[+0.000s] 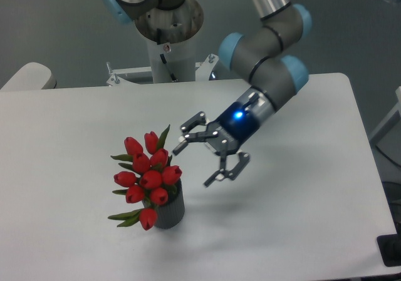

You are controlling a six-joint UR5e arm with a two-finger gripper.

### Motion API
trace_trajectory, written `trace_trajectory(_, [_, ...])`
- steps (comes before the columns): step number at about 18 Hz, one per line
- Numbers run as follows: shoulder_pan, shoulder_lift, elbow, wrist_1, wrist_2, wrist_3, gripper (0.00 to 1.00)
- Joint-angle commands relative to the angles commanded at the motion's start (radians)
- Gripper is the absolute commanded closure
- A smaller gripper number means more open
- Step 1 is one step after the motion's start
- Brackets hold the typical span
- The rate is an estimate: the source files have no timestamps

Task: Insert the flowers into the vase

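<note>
1. Flowers (145,179) look already in the vase (170,211), stems down, heads fanned toward the camera, on the table (301,231).
2. Gripper (197,162) hangs just right of the bunch, fingers spread wide, holding nothing.
3. Bunch sits to its left and slightly lower, so I'd guess the only move left is backing away.

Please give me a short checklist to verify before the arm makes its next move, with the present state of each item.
1. Flowers standing in the vase: ok, the stems go into its mouth.
2. Vase upright on the table: ok.
3. Gripper jaws open and holding nothing: ok.
4. Gripper apart from the flowers: ok, a gap shows on their right.
5. How deep the stems sit in the vase: cannot tell, the buds hide the mouth.
</note>
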Motion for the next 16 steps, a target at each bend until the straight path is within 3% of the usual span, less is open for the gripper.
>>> trace_trajectory(2, [0.015,0.025,0.012,-0.002,0.029,-0.008,0.0])
trace_trajectory(6, [0.031,0.069,0.07,-0.005,0.311,-0.06,0.0])
trace_trajectory(14, [-0.018,0.172,0.193,-0.015,0.696,-0.095,0.0])
trace_trajectory(16, [-0.064,0.192,0.234,-0.085,0.835,-0.084,0.0])
